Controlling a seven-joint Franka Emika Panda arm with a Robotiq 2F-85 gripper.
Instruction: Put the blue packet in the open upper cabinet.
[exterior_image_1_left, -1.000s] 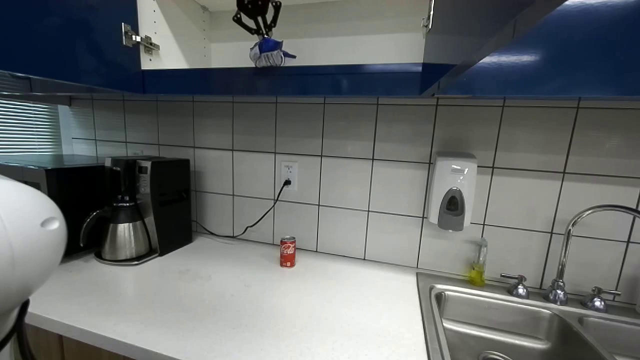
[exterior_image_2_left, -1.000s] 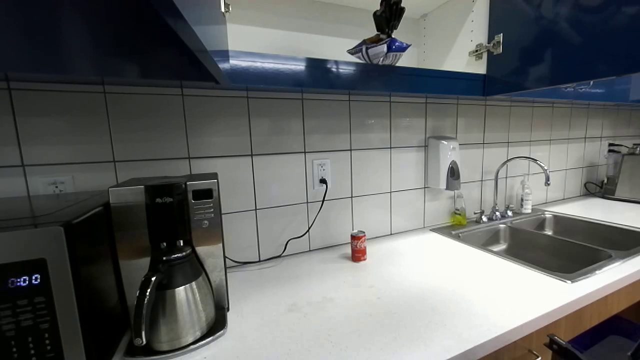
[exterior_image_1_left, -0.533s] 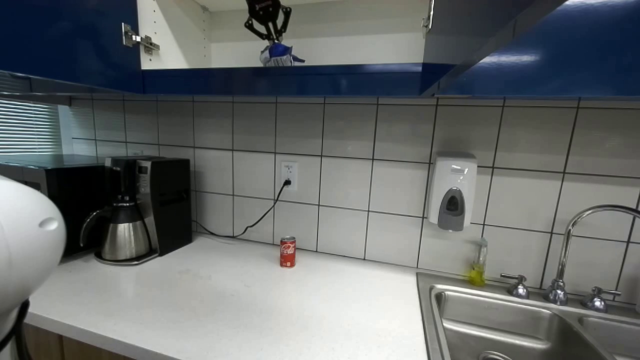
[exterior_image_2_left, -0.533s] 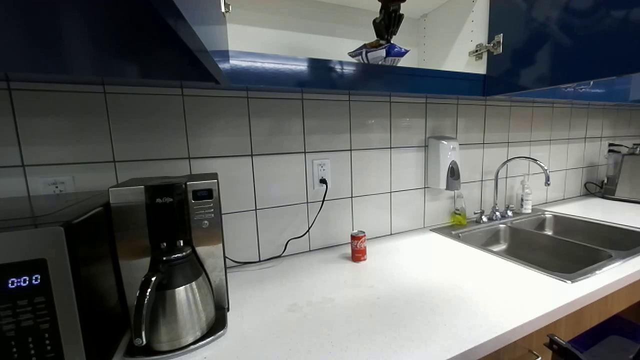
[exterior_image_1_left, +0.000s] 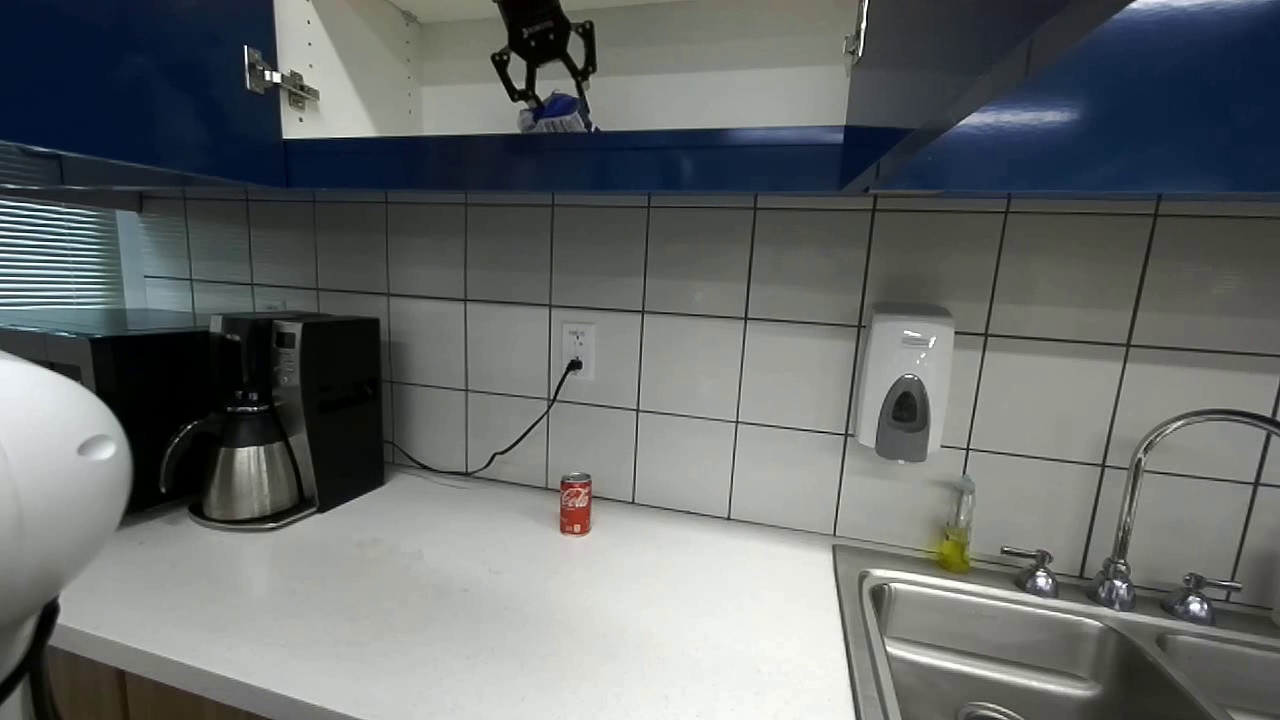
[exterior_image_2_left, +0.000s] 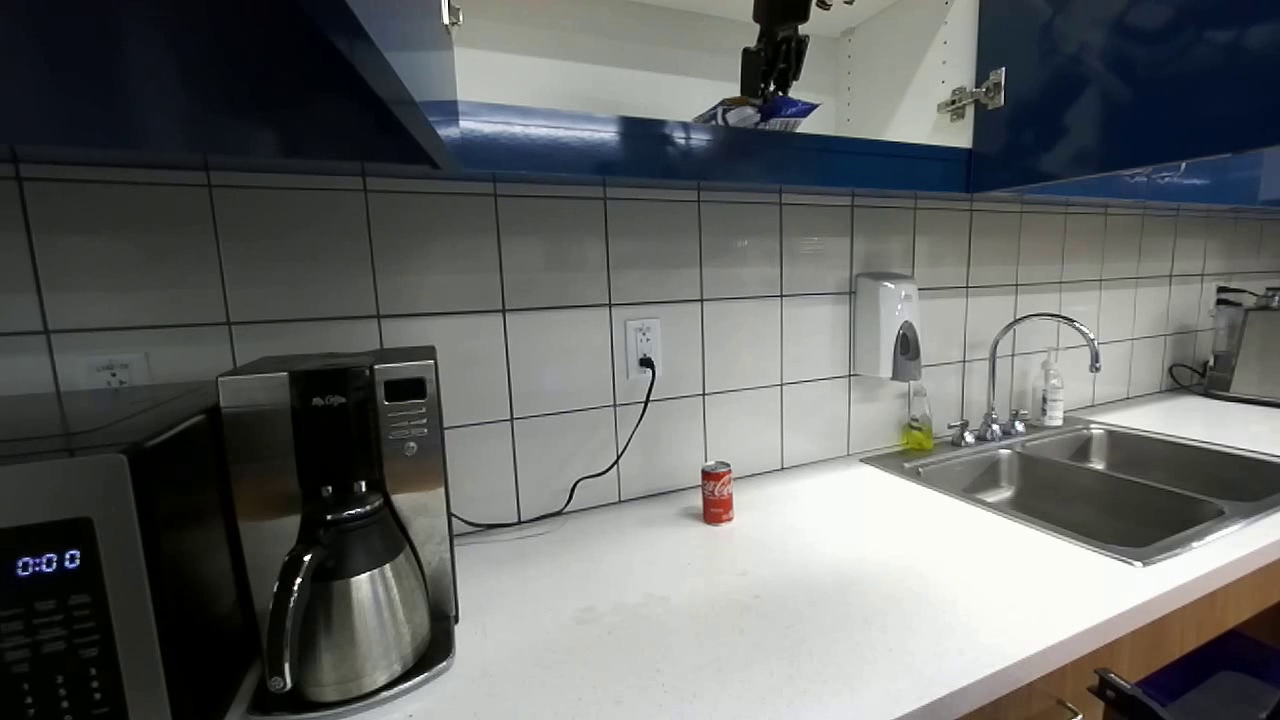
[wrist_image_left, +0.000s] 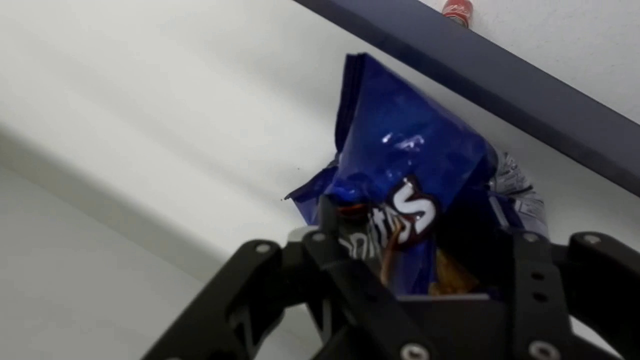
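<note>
Open upper cabinet (exterior_image_1_left: 700, 160): blue packet (wrist_image_left: 400, 130) inside, down low, just behind the front edge, about midway along it; its bottom is hidden by that edge in both exterior views. Gripper (exterior_image_1_left: 560, 112) right over it, jaws spread apart with the packet between, not pinched; can't tell if a finger touches. Crimped end at the left in the wrist view, lettering facing up at the camera, white printed end at the right. In an exterior view the packet (exterior_image_2_left: 795, 111) stretches roughly along the front edge, though creases make the long axis hard to call. Below: red can (exterior_image_1_left: 575, 505) upright on counter (exterior_image_1_left: 450, 610), near back edge. Carafe (exterior_image_2_left: 360, 625) sits in coffee maker (exterior_image_2_left: 408, 500), contents hidden. Bottle of yellow-green liquid (exterior_image_1_left: 956, 535) stands at back edge of sink (exterior_image_1_left: 857, 615).
</note>
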